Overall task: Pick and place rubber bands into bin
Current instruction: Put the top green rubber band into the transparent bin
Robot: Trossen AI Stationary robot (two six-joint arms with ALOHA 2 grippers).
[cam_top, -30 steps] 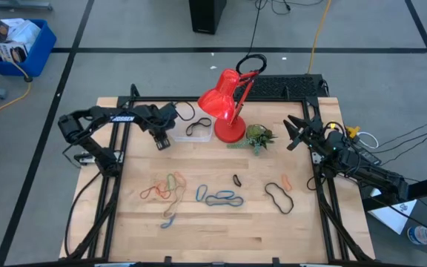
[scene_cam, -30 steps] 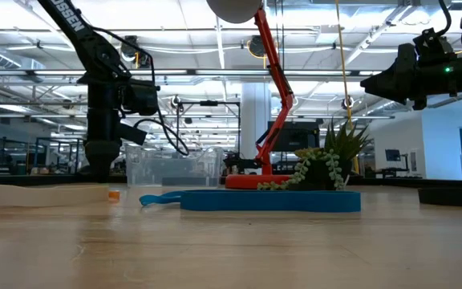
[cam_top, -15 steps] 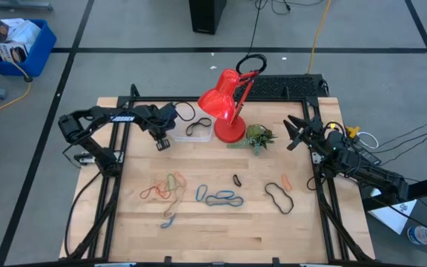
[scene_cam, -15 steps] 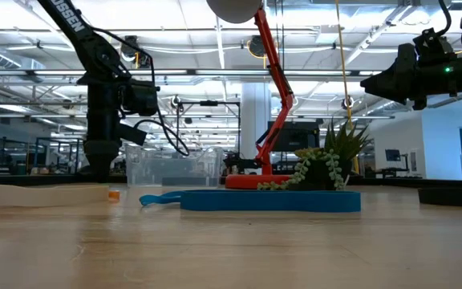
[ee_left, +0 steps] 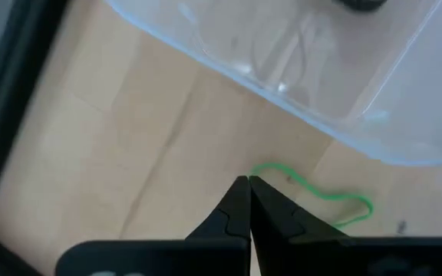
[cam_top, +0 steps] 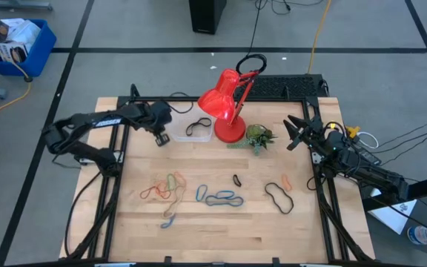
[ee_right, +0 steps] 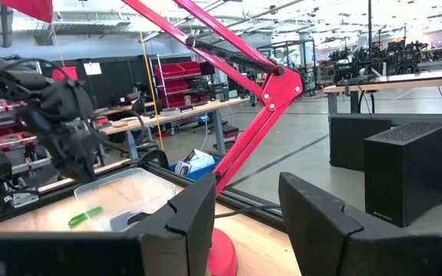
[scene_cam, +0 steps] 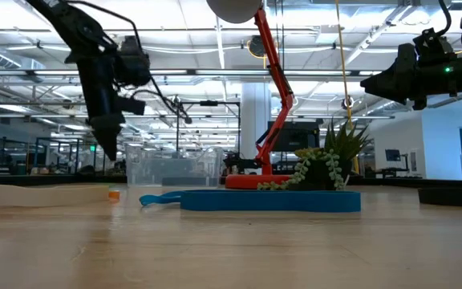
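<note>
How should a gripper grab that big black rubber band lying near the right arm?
Probably come straight down and pinch across one strand of the black rubber band: it lies flat and thin on the table, so no side approach finds anything to hold.

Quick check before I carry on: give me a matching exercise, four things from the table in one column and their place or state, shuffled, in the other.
Things:
1. left gripper
2. right gripper
3. green band
4. bin

Places or states:
A. open, waiting over the table's right edge
B. clear plastic, beside the lamp's base, a dark band inside
C. shut, tips raised above the table just outside the bin
D. lying on the wood outside the bin

Pairs: 1-C, 2-A, 3-D, 4-B
</note>
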